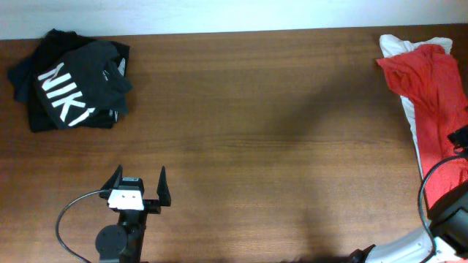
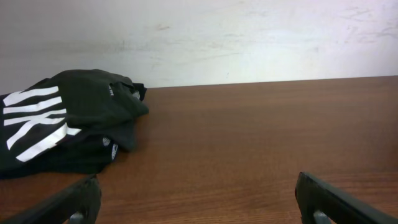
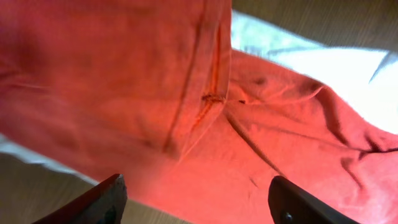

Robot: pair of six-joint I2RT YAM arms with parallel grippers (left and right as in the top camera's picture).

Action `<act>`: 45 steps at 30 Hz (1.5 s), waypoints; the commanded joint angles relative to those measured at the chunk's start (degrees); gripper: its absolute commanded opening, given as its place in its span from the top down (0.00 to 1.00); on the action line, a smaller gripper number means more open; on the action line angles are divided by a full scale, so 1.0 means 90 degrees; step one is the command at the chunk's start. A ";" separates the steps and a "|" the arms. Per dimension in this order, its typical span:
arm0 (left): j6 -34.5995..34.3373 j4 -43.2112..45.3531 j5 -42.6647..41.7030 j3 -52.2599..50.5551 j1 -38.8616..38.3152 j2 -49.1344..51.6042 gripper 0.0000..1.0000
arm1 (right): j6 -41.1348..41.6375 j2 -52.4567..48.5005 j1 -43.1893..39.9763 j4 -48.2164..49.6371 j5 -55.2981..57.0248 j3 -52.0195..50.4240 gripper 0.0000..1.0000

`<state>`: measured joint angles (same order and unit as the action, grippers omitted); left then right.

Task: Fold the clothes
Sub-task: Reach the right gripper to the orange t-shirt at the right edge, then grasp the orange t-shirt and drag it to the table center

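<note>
two grippers are gaping wide for you: the left gripper (image 1: 140, 177) is sitting at the overhead frame's lower left, the right gripper (image 3: 198, 186) is hanging close over the orange-red t-shirt (image 1: 431, 80), which is lying crumpled at the right edge of the table (image 1: 256, 109).

There was one orange-red T-shirt (image 1: 431, 80), one white cloth (image 1: 397, 44), one pile of black shirts (image 1: 69, 88) (how many lay in it could not be told), one table (image 1: 263, 131), and two grippers: left gripper (image 1: 140, 177), right gripper (image 3: 196, 193).
</note>
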<state>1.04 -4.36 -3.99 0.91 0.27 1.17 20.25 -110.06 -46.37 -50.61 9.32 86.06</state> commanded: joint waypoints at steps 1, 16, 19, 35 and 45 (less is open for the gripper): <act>-0.0039 -0.0002 0.0044 -0.0046 -0.0029 -0.0041 0.01 | -0.0063 -0.0430 -0.0228 0.0002 -0.0374 0.0083 0.29; -0.0039 -0.0002 0.0044 -0.0046 -0.0029 -0.0041 0.01 | -0.0559 -0.1022 -0.0255 0.0602 -0.0991 0.0005 0.32; -0.0039 -0.0002 0.0044 -0.0046 -0.0029 -0.0041 0.01 | -0.0559 -0.1022 -0.0255 0.0651 -0.0991 0.0007 0.59; -0.0039 -0.0002 0.0044 -0.0046 -0.0029 -0.0041 0.01 | -0.0143 -0.0017 0.0840 -0.1263 -0.1821 0.2652 0.96; -0.0039 -0.0002 0.0044 -0.0046 -0.0029 -0.0041 0.01 | 0.0044 0.0495 0.7106 -0.0765 -0.1851 0.3045 0.96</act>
<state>1.06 -4.36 -3.99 0.91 0.27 1.17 20.16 -105.49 7.55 -58.61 -6.13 112.60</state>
